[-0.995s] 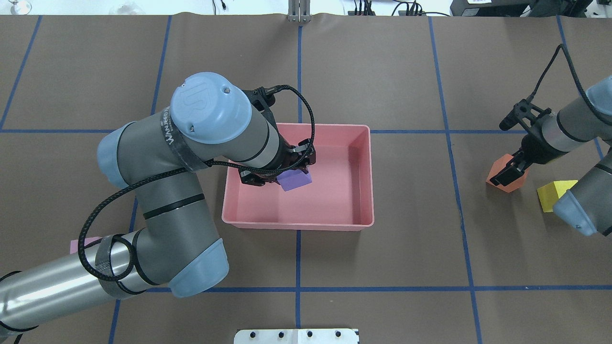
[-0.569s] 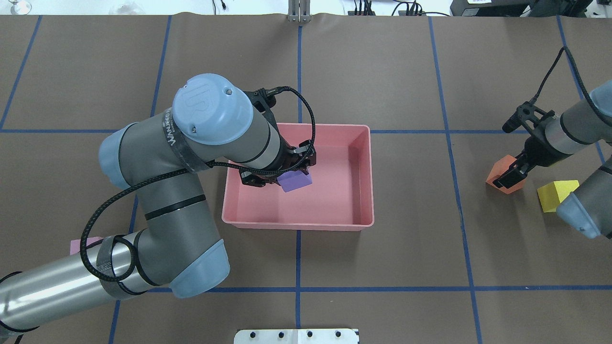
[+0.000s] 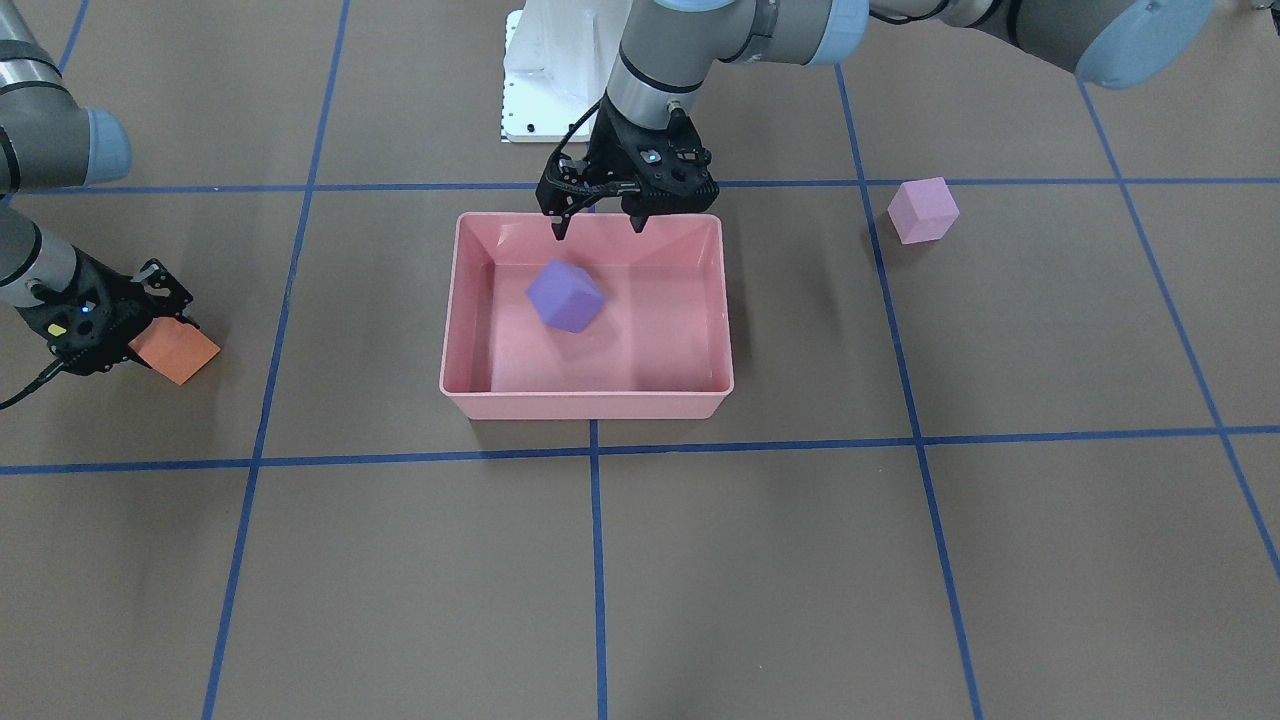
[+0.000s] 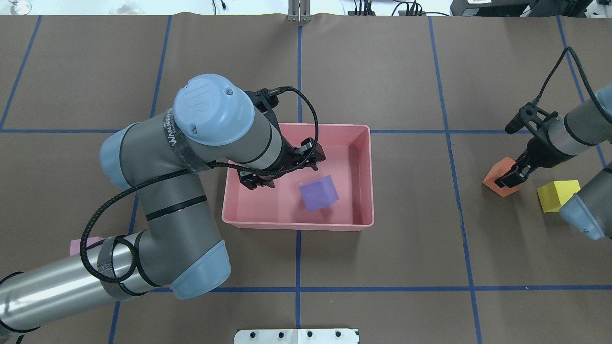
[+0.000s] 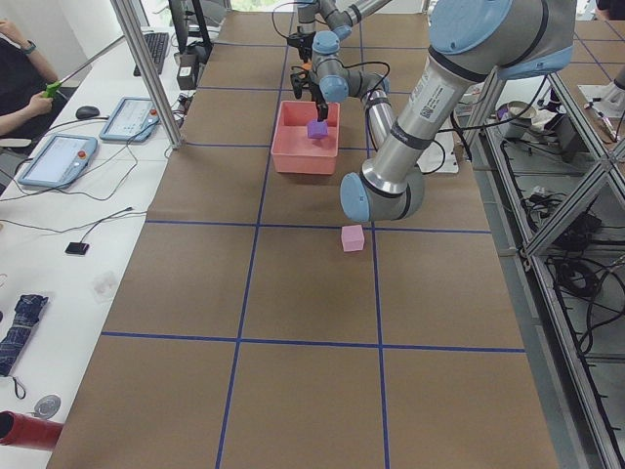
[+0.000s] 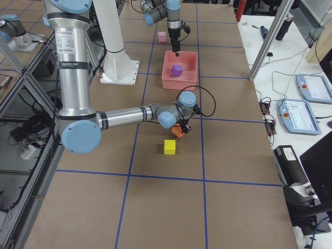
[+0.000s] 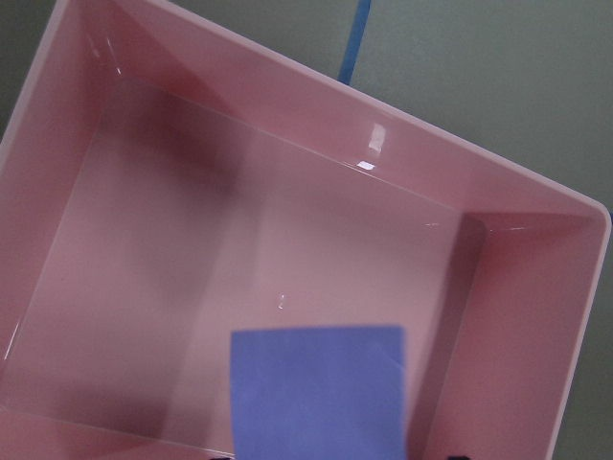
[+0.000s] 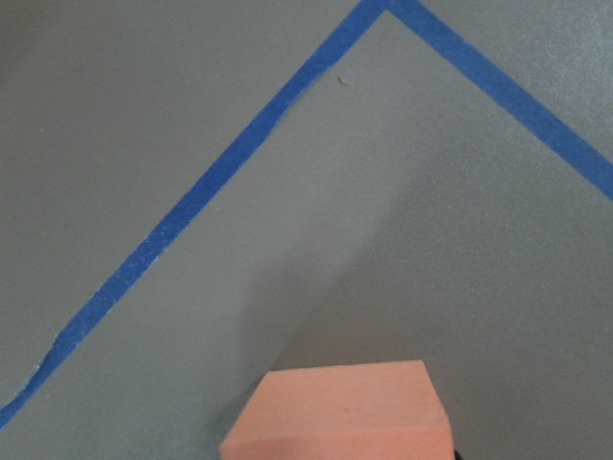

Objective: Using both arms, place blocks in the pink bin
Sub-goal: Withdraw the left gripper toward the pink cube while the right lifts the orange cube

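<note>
The pink bin sits mid-table. The purple block lies tilted inside it, also seen in the front view and the left wrist view. My left gripper is open and empty above the inside of the bin, apart from the purple block. My right gripper is shut on the orange block, tilted at table level; it also shows in the right wrist view. The yellow block rests just beside it. The light pink block lies by my left arm, mostly hidden overhead.
The white robot base stands behind the bin. Blue tape lines cross the brown table cover. My left arm's elbow hangs over the table left of the bin. Tablets and cables lie on a side bench.
My left gripper has opened and let go of the purple block, which now lies further right in the bin. My right gripper has shifted slightly with the orange block.
</note>
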You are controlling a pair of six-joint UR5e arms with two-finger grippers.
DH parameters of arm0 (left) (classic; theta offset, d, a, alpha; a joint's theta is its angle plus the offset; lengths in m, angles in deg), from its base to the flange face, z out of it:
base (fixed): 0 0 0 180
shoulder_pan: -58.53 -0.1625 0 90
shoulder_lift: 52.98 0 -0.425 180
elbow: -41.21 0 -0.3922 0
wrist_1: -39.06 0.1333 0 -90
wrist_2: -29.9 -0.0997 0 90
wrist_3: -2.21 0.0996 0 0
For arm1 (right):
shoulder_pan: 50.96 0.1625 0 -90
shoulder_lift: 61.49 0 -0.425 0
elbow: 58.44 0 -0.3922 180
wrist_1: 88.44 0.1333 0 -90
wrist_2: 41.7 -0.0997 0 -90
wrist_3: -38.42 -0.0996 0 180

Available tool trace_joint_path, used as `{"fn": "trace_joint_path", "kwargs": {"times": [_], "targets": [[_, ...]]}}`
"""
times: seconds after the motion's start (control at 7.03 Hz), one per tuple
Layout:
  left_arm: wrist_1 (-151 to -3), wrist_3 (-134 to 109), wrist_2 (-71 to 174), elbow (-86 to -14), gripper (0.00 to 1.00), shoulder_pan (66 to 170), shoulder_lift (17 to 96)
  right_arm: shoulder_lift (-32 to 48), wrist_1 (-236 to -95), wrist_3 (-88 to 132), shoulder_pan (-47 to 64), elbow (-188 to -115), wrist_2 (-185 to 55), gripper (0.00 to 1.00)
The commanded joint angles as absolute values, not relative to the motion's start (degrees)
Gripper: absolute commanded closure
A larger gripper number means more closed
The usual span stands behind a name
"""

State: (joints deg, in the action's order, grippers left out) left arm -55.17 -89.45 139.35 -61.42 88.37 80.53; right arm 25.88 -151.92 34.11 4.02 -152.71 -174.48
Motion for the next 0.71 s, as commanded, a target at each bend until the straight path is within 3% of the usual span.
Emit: {"fn": "trace_joint_path", "kwargs": {"times": [0.0,0.28,0.57], "targets": [[-55.1,-88.4,139.2,-62.3,0.00,89.0,80.6,25.3,-152.5,33.6,8.4,-154.1,-180.3,1.00],[-54.5,-81.7,139.8,-63.1,0.00,92.4,79.5,23.8,-152.5,29.1,13.6,-154.3,-188.4,1.00],[-54.4,-69.1,140.1,-67.2,0.00,95.4,70.7,20.7,-152.5,13.5,14.1,-158.4,-189.4,1.00]]}}
